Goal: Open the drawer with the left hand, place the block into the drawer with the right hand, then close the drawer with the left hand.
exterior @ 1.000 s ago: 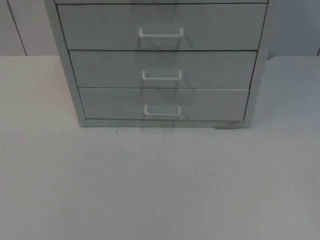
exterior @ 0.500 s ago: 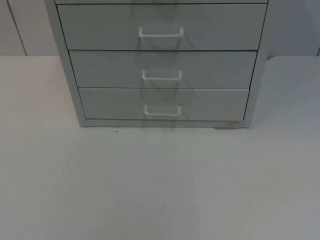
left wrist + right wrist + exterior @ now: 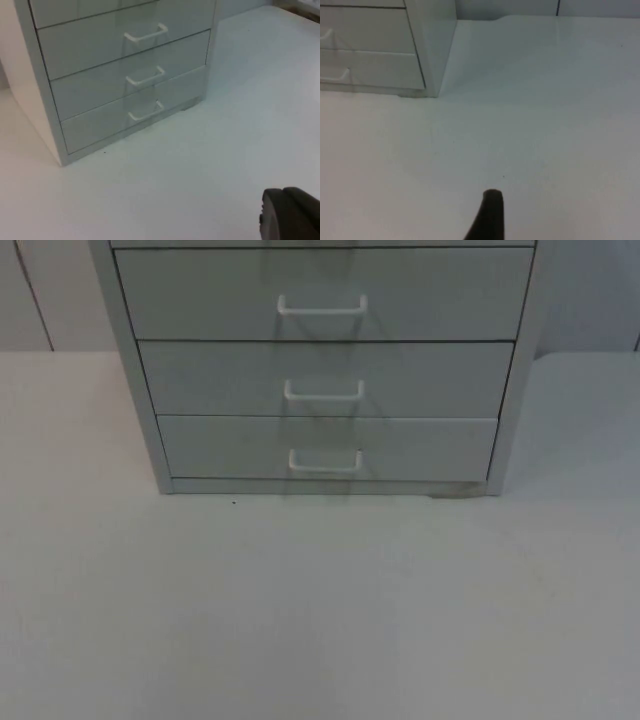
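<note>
Drawer cabinet [image 3: 325,370] at table [image 3: 320,600] rear, all fronts flush; both end effectors' spread cannot be told

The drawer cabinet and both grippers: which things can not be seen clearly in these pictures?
- Drawer cabinet: its top is cut off by the edge of the top view.
- Drawer contents: hidden behind the shut fronts, as on the bottom drawer.
- Left gripper: one dark fingertip in the left wrist view.
- Right gripper: likewise in the right wrist view.

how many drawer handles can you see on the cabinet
3, stacked down the cabinet front: top handle, middle handle, bottom handle. The cabinet runs past the picture's upper edge, so more may be hidden.
</note>
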